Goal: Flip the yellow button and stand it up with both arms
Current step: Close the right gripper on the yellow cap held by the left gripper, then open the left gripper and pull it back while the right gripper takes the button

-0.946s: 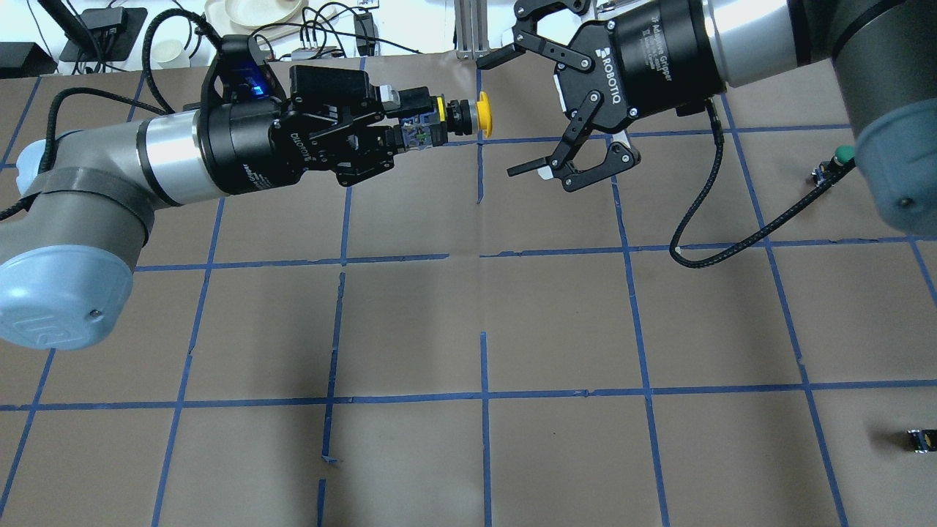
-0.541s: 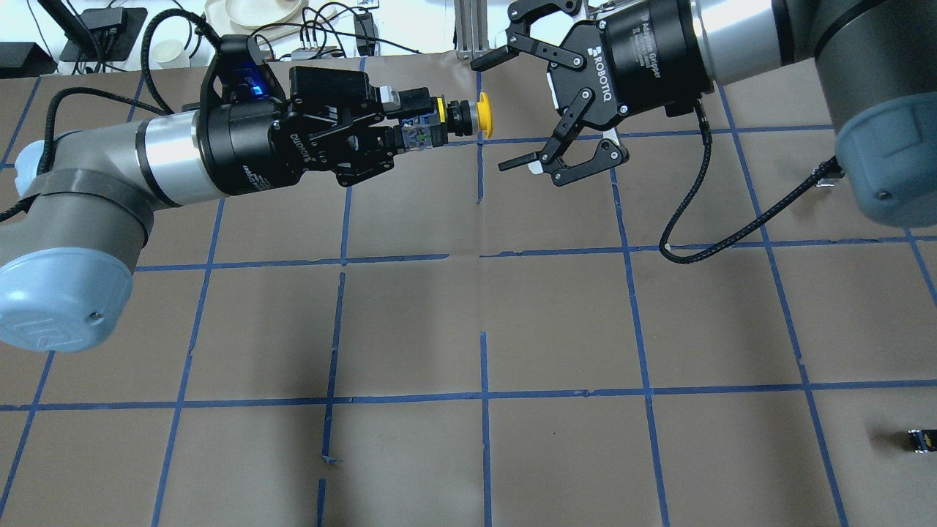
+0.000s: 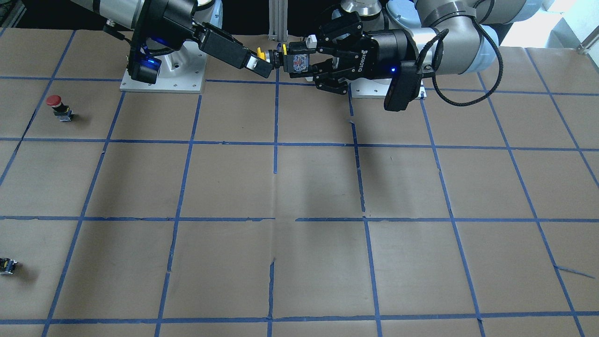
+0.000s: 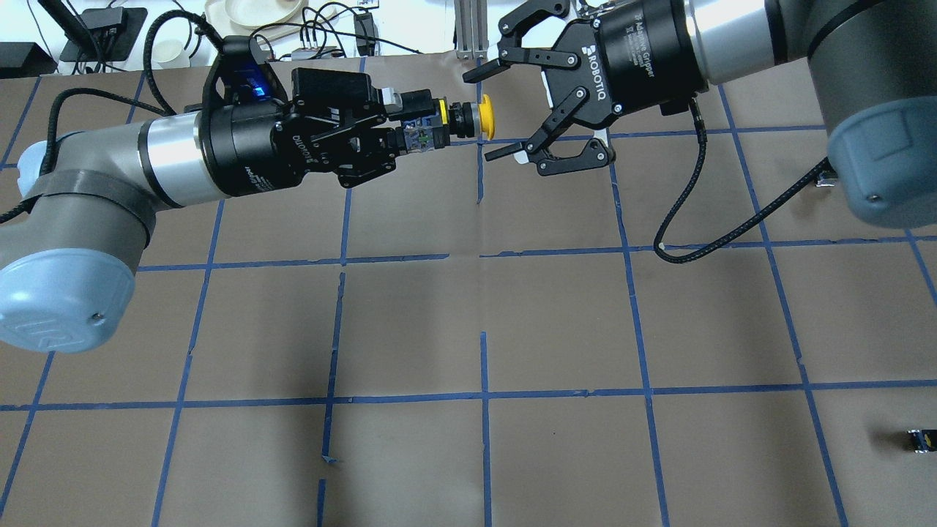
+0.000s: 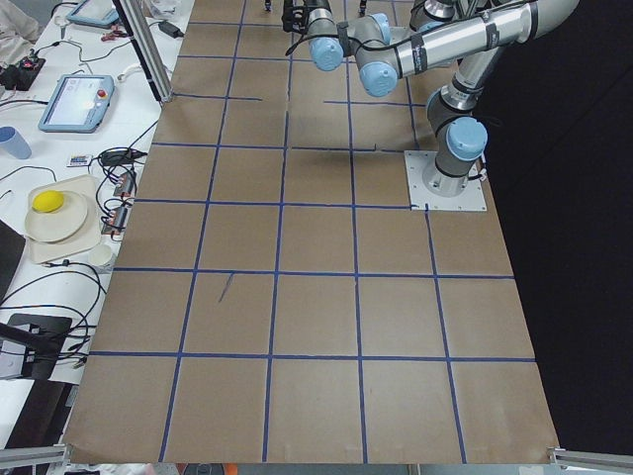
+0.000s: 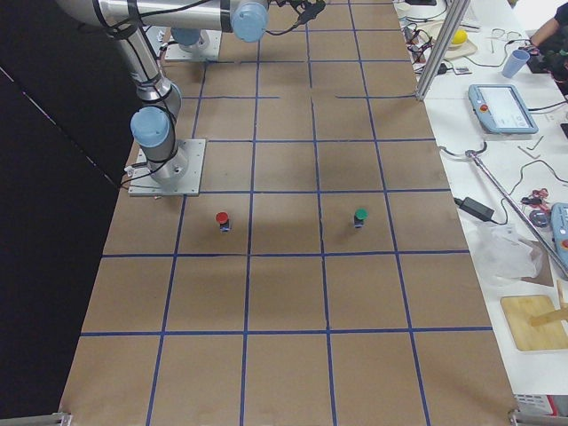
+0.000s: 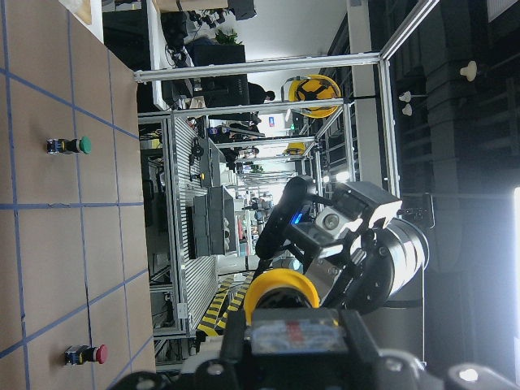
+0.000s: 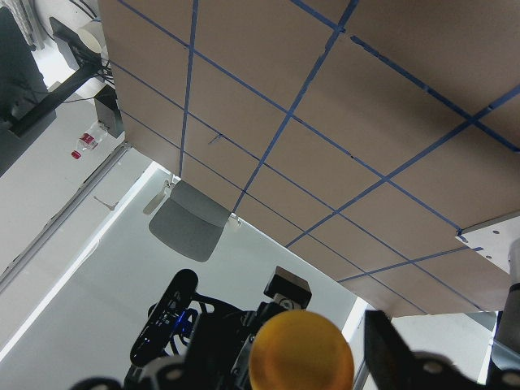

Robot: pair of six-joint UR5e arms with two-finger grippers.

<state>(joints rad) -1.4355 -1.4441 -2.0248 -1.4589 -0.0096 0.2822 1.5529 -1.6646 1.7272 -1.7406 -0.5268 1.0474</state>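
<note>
The yellow button is held level in the air over the far middle of the table, its cap pointing at my right gripper. My left gripper is shut on its black-and-grey body. My right gripper is open, with one finger on each side of the yellow cap and not touching it. In the right wrist view the cap sits low between the fingers. In the left wrist view the cap points at the right gripper beyond it.
A red-capped button stands on the table, also in the exterior right view. A green-capped button stands near it. The right arm's cable hangs low.
My right gripper has moved left toward the button, so its open fingers now flank the yellow cap. My left gripper has held the button still.
</note>
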